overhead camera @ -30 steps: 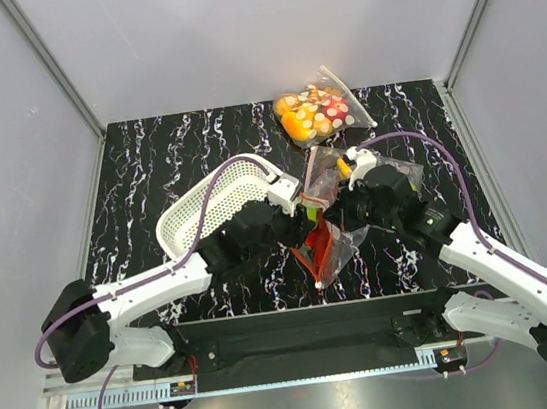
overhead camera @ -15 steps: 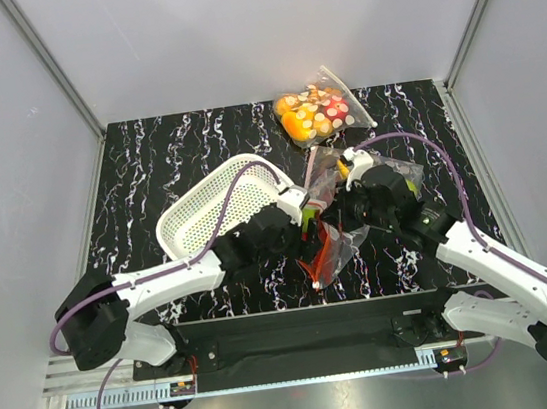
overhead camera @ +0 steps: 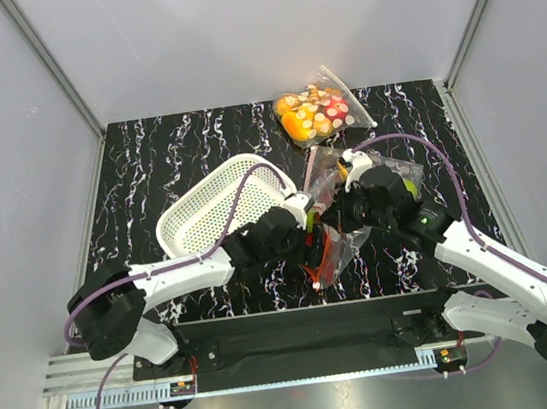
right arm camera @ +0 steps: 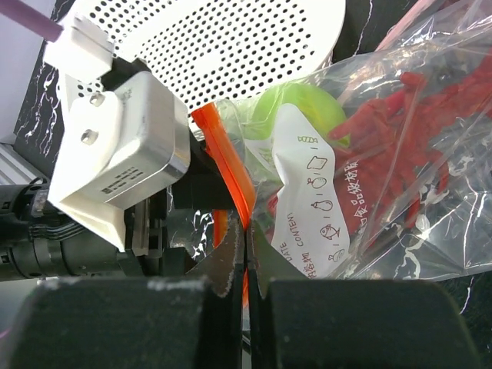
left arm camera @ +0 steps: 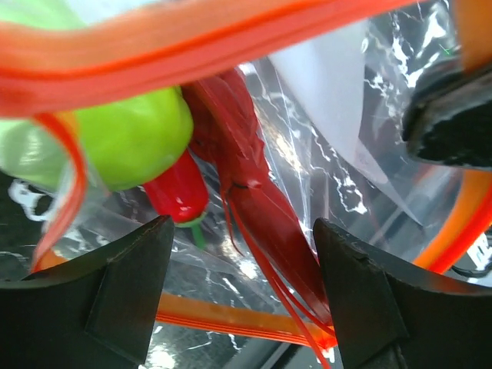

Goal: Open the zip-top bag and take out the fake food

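The zip-top bag [overhead camera: 345,239] lies crumpled between my two grippers. My right gripper [right arm camera: 246,234] is shut on its orange-red zip strip [right arm camera: 231,173] and holds one side of the mouth up. My left gripper [left arm camera: 242,231] is open, with its fingers [left arm camera: 131,292] inside the bag mouth. The zip strip [left arm camera: 192,46] arches over them. Between the open jaws lie the red lobster [left arm camera: 254,184] and the small red chili pepper [left arm camera: 178,188]. The green apple [left arm camera: 131,134] sits just above the left finger. The apple [right arm camera: 301,115] and lobster [right arm camera: 407,146] also show through the plastic in the right wrist view.
A white perforated basket [overhead camera: 208,208] stands left of the bag, close behind my left wrist. A polka-dotted bag of fruit [overhead camera: 317,113] lies at the back. Another bag [overhead camera: 403,179] lies right of my right gripper. The table's near edge is just below the bag.
My left arm has moved down, and its open gripper has gone into the bag mouth. My right gripper has kept its hold on the zip strip.
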Robot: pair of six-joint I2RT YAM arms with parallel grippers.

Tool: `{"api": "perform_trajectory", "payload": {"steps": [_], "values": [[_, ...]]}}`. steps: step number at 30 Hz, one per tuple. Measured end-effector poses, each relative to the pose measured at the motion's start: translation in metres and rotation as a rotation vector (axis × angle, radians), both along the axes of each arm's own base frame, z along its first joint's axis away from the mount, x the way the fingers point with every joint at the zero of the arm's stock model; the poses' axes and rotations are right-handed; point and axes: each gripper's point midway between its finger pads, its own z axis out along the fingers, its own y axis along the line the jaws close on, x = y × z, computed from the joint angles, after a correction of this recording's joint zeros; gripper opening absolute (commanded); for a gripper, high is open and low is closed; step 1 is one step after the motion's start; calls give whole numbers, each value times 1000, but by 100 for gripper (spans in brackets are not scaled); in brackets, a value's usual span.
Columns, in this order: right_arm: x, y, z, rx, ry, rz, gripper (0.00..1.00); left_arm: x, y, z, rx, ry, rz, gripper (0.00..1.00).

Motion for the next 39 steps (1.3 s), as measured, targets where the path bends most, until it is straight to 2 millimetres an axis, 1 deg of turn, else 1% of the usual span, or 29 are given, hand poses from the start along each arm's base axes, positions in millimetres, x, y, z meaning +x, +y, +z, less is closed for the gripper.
{"api": "perform_trajectory", "payload": {"steps": [3,4,6,7,8,11,12,14,16,20,22,24,25,26,30,33,39], "values": [[0,0,-2,-3,3,0,0,-4,-4,-1,-17,32,-7,52],[0,0,-2,-3,3,-1,0,-6,-5,0,-26,41,-11,36],[0,0,-2,-3,3,0,0,-7,-8,1,-42,53,-10,21],[0,0,-2,-4,4,0,0,-7,-7,1,-42,58,-5,6],[-1,-1,-3,-5,5,0,2,-6,-9,3,-54,62,-6,0],[0,-2,-4,-11,3,-6,23,-9,-11,4,-64,69,-25,0],[0,-2,-4,-14,3,-7,36,-9,-11,3,-63,73,-24,0],[2,-7,-2,-22,-10,-29,46,-6,-7,1,-59,80,-17,0],[4,-14,1,-33,-29,-56,54,-1,0,-4,-57,90,3,0],[6,-27,6,-51,-58,-116,63,9,16,-3,-66,93,46,0],[6,-35,4,-73,-56,-147,68,15,25,0,-75,88,70,0],[6,-42,-5,-98,-38,-181,78,19,35,3,-86,86,90,0],[5,-45,-11,-112,-25,-197,80,21,39,3,-88,85,99,0],[5,-49,-16,-128,-15,-209,84,23,43,4,-90,86,107,0],[0,-63,-44,-198,51,-267,91,28,54,4,-96,89,131,0],[-1,-70,-60,-241,91,-300,92,29,59,5,-102,90,137,0],[2,-73,-88,-302,140,-327,92,28,62,10,-120,97,130,0]]}}
